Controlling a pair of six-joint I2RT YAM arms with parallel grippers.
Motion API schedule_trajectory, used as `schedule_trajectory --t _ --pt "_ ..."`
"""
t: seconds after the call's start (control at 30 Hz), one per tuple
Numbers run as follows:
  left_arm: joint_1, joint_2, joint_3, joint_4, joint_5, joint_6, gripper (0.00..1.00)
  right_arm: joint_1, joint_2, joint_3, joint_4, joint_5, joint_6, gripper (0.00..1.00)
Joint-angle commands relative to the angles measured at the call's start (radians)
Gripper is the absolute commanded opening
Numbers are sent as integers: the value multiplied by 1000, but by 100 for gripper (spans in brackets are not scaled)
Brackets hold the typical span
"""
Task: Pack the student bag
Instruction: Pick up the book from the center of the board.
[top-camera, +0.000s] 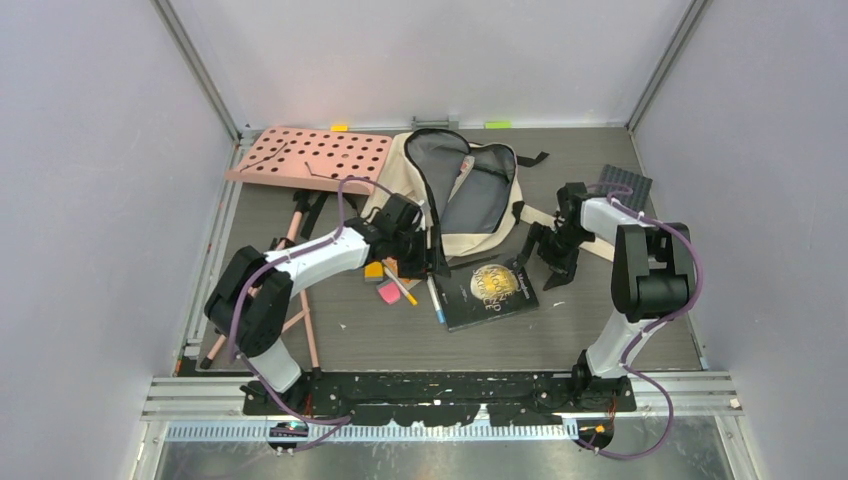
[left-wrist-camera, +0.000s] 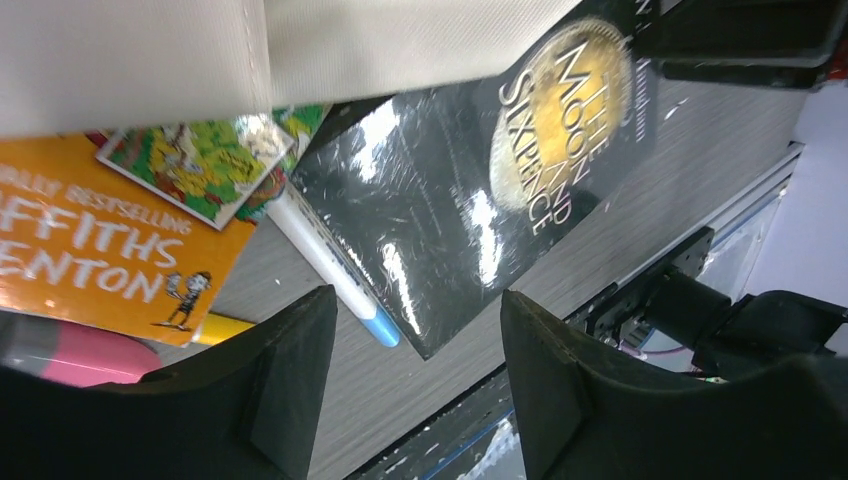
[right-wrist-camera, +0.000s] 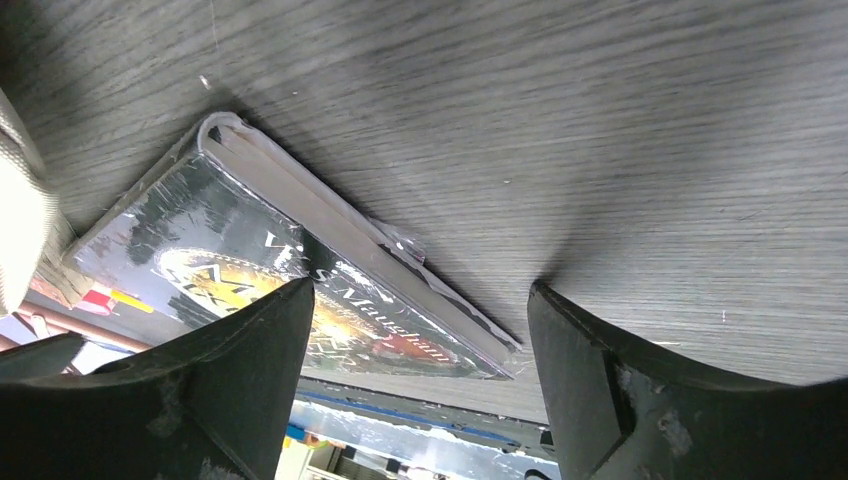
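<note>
The cream student bag lies open at the back middle, its grey lining showing; its fabric fills the top of the left wrist view. A black shrink-wrapped book lies flat in front of it, also seen in the left wrist view and the right wrist view. An orange book, a white-and-blue marker and a pink eraser lie to its left. My left gripper is open and empty beside the bag's front edge. My right gripper is open and empty just right of the black book.
A pink perforated board on thin legs stands at the back left. A dark ribbed pad lies at the back right. A yellow pencil lies by the eraser. Grey walls close in three sides.
</note>
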Motion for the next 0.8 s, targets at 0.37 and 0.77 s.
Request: schedule_trajectory --t 0.37,0.77 --pt "-66 93 -51 74 -68 -203 60 23 -21 -36 68 -119 -39 86" --pt "-97 114 46 -56 -141 -176 47 24 -7 -28 73 -124 -39 81"
